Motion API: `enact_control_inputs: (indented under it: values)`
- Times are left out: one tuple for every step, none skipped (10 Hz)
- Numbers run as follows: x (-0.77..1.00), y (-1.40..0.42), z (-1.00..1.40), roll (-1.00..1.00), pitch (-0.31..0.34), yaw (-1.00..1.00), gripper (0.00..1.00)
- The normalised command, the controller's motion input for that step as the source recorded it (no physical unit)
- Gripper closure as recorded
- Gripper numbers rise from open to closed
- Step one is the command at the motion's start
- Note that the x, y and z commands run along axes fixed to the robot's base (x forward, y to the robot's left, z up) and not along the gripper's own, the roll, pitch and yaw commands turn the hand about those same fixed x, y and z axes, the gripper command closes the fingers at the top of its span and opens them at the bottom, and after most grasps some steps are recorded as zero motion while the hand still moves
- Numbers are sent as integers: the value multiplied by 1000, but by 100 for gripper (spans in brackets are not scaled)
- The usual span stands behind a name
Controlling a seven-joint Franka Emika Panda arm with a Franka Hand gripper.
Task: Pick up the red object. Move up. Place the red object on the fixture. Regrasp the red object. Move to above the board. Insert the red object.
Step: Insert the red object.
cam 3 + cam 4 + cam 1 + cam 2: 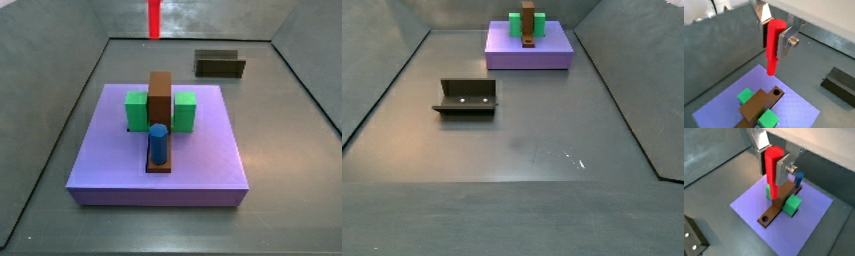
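**Op:** Grey floor with low grey walls all round; in both wrist views my end effector is clamped on the red object, which hangs upright between the silver fingers, lower end free in the air above the board.

**Spotter:** And below it?

**Op:** A wrist view shows the brown bar with a hole near one end, green blocks on either side, the blue peg behind the fingers; the fixture sits empty off to the side.

**Spotter:** Side views?

**Op:** One shows the red object high behind the board; the end effector itself is out of frame; the other shows fixture and board well apart.

**Spotter:** Step?

**Op:** Moving above the board, I judge; next I must line the stick over the hole, then descend straight.
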Motion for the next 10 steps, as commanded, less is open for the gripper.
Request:
enact_control_inputs:
  values:
    - [0,349,-829,66,-176,97,100]
    - [17,246,-886,114,-110,57,100]
    - [49,74,-851,150,-107,77,100]
    - [149,0,-854,166,-97,0,100]
    - [217,-83,-857,183,-89,0,100]
    - [169,-34,-834,201,-84,0,100]
    - [109,0,-826,143,-126,0,100]
    - [114,0,-800,140,-134,0,100]
    - [120,0,-743,153,-109,0,100]
    - [0,0,-671,219,-44,0,100]
